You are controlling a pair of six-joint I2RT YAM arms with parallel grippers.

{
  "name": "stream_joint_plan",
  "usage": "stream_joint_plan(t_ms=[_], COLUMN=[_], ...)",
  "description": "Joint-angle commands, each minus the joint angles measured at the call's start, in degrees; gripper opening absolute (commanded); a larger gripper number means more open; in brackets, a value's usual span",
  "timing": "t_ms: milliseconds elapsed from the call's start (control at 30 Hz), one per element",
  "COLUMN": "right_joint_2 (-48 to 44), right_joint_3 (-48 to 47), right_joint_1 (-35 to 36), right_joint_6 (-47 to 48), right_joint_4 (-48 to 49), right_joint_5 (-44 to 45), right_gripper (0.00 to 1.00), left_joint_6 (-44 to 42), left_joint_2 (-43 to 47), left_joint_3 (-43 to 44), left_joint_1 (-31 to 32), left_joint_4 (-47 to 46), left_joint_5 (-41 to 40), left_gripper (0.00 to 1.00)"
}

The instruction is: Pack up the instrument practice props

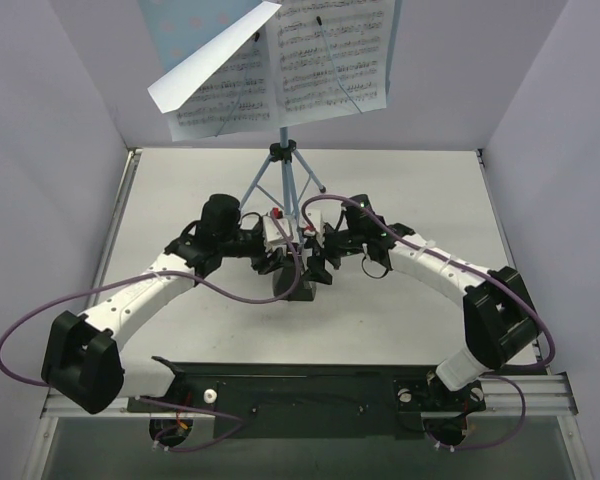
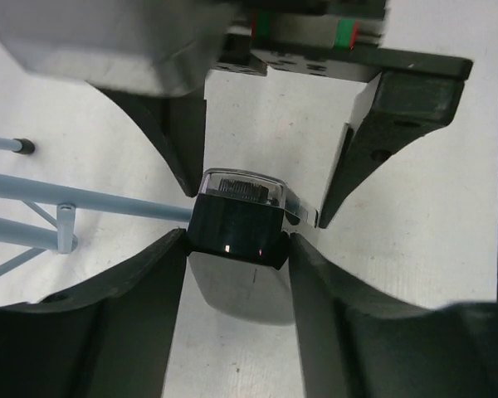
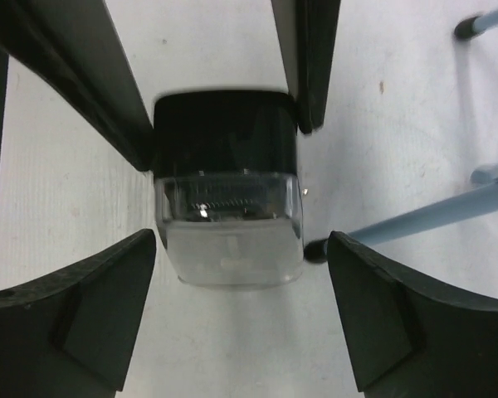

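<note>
Left hand (image 2: 235,245): closed on the metronome (image 2: 235,228). Both fingers (image 2: 124,332) press flat against opposite sides of its dark lower body. No gap shows on either side.

Metronome: located at the centre of the table (image 1: 180,200), between the two hands and in front of the stand's legs. The body is glossy black with rounded corners. One end carries a clear cap (image 3: 228,224), through which a ribbed metal part is visible. From the top camera it shows only as a small dark block.

Music stand (image 1: 283,153): upright at the rear centre of the table, behind the hands. The desk is light blue and hole-punched, on a thin post. The tripod legs (image 1: 265,185) are thin light-blue tubes with black feet. One leg runs in just beside the metronome, and its foot lies close to the clear cap.

Sheet-music pages (image 1: 330,50): white, printed with staves, resting on the stand's desk. The left page is folded over, with its blank side facing outward and one corner pointing right.

Right hand (image 3: 241,242): open. Its fingers stand either side of the clear cap end. A visible gap separates one finger from the cap. The other finger is very close, and contact cannot be confirmed.
</note>
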State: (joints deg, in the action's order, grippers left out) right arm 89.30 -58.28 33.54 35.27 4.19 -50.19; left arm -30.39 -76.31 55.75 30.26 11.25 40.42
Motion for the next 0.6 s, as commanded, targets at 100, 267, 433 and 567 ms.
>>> stream_joint_plan(t_ms=[100, 267, 433, 567], right_joint_2=[-2.4, -1.4, 1.2, 4.4], right_joint_3=[-4.5, -11.6, -17.7, -23.4], right_joint_1=[0.0, -0.5, 0.0, 1.2], right_joint_6=[-2.0, -1.4, -0.8, 2.4], right_joint_4=[-11.1, -17.3, -22.4, -26.8], right_joint_5=[11.2, 14.1, 14.0, 12.2], right_gripper=[1.0, 1.0, 1.0, 1.0], left_joint_6=[-2.3, 3.0, 9.9, 13.5], left_joint_2=[6.4, 11.1, 15.5, 20.1], left_joint_3=[-2.9, -4.2, -7.6, -12.7], left_joint_1=[-0.9, -2.7, -4.2, -5.2], left_joint_4=[-0.9, -3.0, -2.2, -3.3], left_joint_5=[-1.5, -4.3, -8.9, -12.1], left_gripper=[0.72, 0.74, 0.74, 0.74])
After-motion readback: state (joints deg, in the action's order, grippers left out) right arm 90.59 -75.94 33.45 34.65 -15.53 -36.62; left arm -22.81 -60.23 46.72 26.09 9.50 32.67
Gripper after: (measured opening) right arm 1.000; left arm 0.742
